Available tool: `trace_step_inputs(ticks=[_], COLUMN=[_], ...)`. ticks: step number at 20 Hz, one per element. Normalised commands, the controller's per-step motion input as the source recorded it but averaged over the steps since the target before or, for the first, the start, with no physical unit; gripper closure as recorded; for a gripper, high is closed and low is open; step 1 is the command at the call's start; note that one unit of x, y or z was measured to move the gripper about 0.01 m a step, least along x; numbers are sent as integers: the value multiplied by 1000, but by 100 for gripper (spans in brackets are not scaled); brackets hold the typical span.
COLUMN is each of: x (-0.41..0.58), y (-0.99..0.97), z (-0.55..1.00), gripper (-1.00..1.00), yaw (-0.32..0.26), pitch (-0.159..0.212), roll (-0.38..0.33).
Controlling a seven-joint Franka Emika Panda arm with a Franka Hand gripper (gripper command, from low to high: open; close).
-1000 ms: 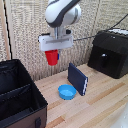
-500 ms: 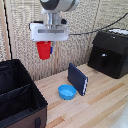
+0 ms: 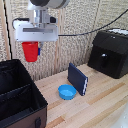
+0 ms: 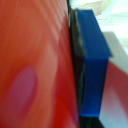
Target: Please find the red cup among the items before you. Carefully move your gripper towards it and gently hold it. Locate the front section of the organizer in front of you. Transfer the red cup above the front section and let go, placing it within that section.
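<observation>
The red cup (image 3: pixel 30 51) hangs in the air, held by my gripper (image 3: pixel 33 45), a white flat block at the end of the white and grey arm. The gripper is shut on the cup. It is high above the wooden table, above the right part of the black organizer (image 3: pixel 36 100) as the exterior view shows it. The organizer has two compartments split by a divider wall (image 3: pixel 15 94). In the wrist view the red cup (image 4: pixel 35 65) fills most of the picture, pressed against a blue fingertip (image 4: pixel 95 60).
A shallow blue bowl (image 3: pixel 67 92) lies on the table. A dark blue flat box (image 3: pixel 77 78) stands on edge behind it. A black boxy appliance (image 3: pixel 111 52) stands at the exterior view's right with a cable running above it from my gripper.
My gripper has carried the red cup up and toward the exterior view's left, closer to the organizer. The bowl, the box and the appliance have not moved.
</observation>
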Motion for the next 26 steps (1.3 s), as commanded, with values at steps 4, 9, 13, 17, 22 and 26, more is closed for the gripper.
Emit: trace_step_inputs(ticks=[4,9,13,17,22,26], x=[-409,-395,-131,26,155,233], y=[914,845,527,256,51,-169], z=[-166,-442,-735,-529,-222,246], gripper=[100,100,100,100,-100,-100], yaw=[0,0,34,84,145,202], pitch=[20,1,-59,-130,-148,-123], roll=[-8,-55,-201,-261,-184,-2])
